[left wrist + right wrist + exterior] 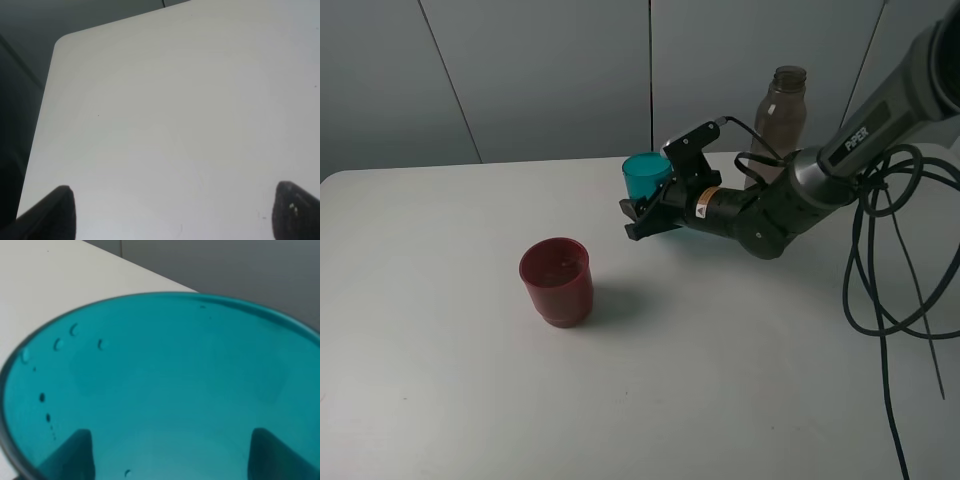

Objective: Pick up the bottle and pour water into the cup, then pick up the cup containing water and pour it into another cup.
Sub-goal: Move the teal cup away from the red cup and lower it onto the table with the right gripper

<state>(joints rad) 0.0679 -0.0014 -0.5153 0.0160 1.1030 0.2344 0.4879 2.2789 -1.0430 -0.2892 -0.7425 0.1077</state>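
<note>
Right pincer clamps the glossy, translucent teal cup, droplets beading its smooth tapered inner wall.

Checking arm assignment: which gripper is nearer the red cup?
Right. The right gripper, shut on the teal cup, sits up and right of the red cup. The left gripper sees only bare table.

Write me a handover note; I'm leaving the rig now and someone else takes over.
Right gripper: jaws shut on the teal cup, held clear of the table, right of the red cup.
Left gripper: jaws open, empty.
Bottle: upright at the back.
Done: teal cup picked up; droplets inside it.
Left: set it down and let go.
</note>
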